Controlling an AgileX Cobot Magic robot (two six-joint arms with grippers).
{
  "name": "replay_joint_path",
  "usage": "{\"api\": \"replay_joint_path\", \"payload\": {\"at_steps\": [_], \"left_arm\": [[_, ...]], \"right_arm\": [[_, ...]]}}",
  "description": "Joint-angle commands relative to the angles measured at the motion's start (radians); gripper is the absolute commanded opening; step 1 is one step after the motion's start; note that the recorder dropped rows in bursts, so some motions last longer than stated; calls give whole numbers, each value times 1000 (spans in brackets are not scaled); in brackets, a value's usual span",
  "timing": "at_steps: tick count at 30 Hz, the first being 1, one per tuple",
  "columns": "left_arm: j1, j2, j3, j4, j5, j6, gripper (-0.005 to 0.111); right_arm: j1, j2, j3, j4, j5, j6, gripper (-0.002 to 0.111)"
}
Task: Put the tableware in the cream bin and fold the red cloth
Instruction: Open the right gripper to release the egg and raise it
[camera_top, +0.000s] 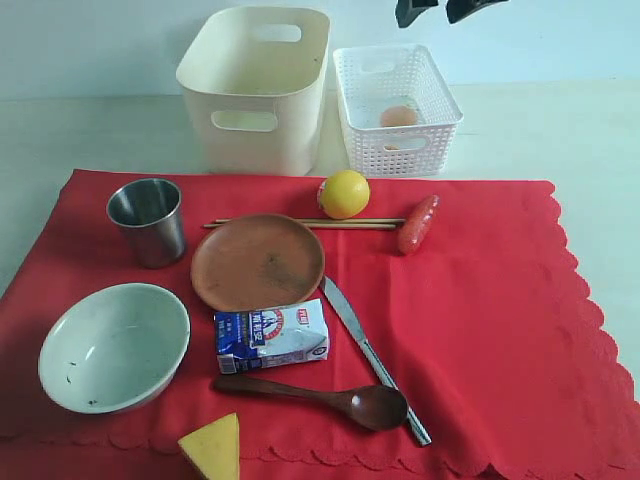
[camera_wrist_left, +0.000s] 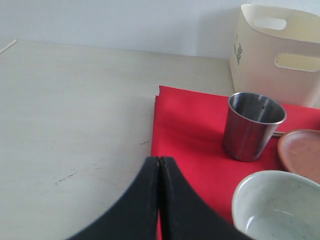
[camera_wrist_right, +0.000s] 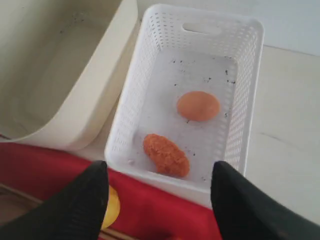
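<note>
The red cloth lies flat, carrying the steel cup, brown plate, pale bowl, wooden spoon, metal knife and chopsticks. Behind it stands the cream bin. My right gripper hangs open and empty above the near rim of the white basket, its fingertips just showing at the exterior view's top edge. My left gripper is shut on nothing over the cloth's edge, short of the cup and bowl.
The white lattice basket beside the bin holds an egg and an orange breaded piece. On the cloth also lie a lemon, sausage, milk carton and cheese wedge.
</note>
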Motion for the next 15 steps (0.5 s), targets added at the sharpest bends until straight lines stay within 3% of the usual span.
{"api": "replay_joint_path", "payload": {"at_steps": [1,10,15], "left_arm": [[4,-6,3,-5,-9,0,0],[4,-6,3,-5,-9,0,0],[4,-6,3,-5,-9,0,0]], "right_arm": [[-2,-112,88,45,47,-14,57],[47,-458,531,57,43,-49,57],[110,-558,666,57,39,-53,57]]}}
